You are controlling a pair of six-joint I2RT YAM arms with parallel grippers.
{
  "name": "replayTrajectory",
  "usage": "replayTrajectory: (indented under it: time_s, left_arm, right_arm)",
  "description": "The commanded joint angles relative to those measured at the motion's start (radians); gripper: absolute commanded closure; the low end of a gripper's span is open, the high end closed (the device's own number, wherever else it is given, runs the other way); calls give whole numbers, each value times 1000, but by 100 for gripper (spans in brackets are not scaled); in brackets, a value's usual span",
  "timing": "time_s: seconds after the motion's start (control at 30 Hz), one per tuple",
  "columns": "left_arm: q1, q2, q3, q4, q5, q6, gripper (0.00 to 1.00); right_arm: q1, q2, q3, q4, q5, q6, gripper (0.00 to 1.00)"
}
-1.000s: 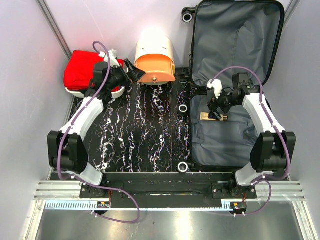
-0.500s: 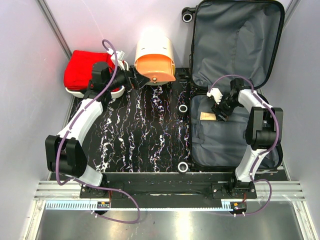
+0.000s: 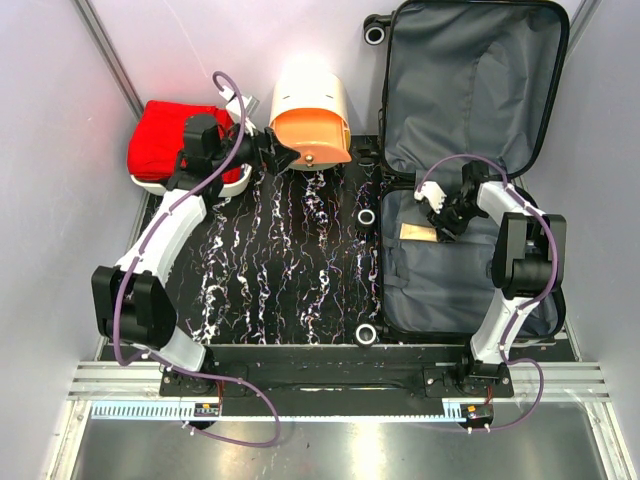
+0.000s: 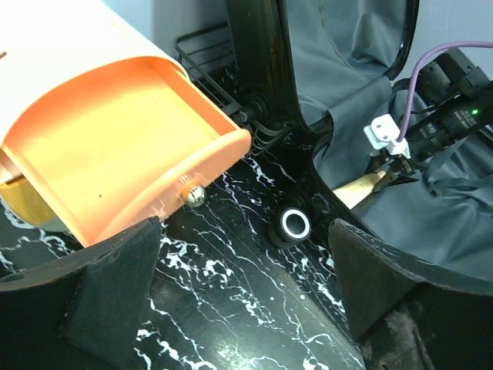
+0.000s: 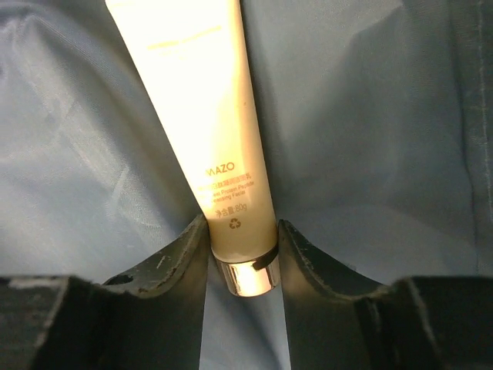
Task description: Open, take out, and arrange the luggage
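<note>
The luggage [image 3: 470, 80] lies open at the right, its grey-lined lid laid back and the lower half [image 3: 440, 290] nearer me. A cream tube [image 3: 418, 232] with a shiny cap rests on the lining of the lower half. My right gripper [image 3: 443, 222] is down in the case. In the right wrist view its fingers [image 5: 181, 254] press both sides of the tube [image 5: 208, 116] just above the cap, so my right gripper [image 5: 243, 254] is shut on it. My left gripper [image 3: 278, 155] stands open and empty [image 4: 245, 231] just in front of the cream-and-orange cylindrical box [image 3: 310, 125].
The orange box [image 4: 115, 146] lies on its side on the black marbled table [image 3: 280, 270], with a small metal knob [image 4: 192, 193] on its front. A red cloth [image 3: 165, 140] sits in a white tray [image 3: 150, 183] at the back left. The suitcase's wheels [image 3: 367, 217] jut toward the table's middle.
My right gripper's jaws have closed from wide open onto the tube. The left gripper has barely moved, still beside the orange box.
</note>
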Motion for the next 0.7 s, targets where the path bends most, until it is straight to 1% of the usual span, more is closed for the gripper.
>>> replayTrajectory:
  time_s: [0.0,0.13,0.2,0.37,0.47,0.57,0.6,0.67]
  left_arm:
    - [-16,15,97,-21,17,151,7]
    - [-45,20,138,-63,26,239,8]
    - [-62,37,158,-77,35,224,10]
    - [-99,95,242,-127,80,57,18]
    - [-123,133,276,-144,98,-56,19]
    - [-137,193,291,-117,144,-203,19]
    - [-137,210,301,-79,179,-318,19]
    - [-137,263,313,-52,206,-423,19]
  right_arm:
    - [-7,-89,67,-72,-70,38,61]
    - [-11,-183,124,-132,-171,83,64]
    - [-10,-217,133,-143,-225,109,66]
    - [-11,-311,139,-148,-315,146,71]
    - [-11,-354,150,-140,-377,173,73]
    - [-10,-403,151,-96,-447,233,73]
    - [-7,-417,147,-68,-478,264,73]
    - [2,-444,142,-34,-493,288,73]
